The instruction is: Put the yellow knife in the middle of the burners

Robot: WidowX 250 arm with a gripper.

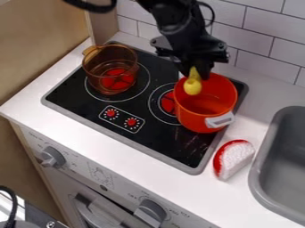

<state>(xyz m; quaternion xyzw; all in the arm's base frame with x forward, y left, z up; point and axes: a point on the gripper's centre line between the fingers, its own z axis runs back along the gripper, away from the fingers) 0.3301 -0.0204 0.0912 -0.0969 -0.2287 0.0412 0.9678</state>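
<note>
We list: one black gripper (pixel 194 67), closed on the yellow knife (pixel 192 85), over an orange pot (pixel 205 107) near the stove's (pixel 74 95) back right corner; white printed markings (pixel 103 114) ring two red knobs (pixel 111 113) by its front edge.

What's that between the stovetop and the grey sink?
In the camera view, a red-edged wedge with a white face sits on the counter between the stovetop and the sink.

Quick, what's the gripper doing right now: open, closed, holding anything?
Gripper: closed on the yellow knife, at the orange pot.
</note>
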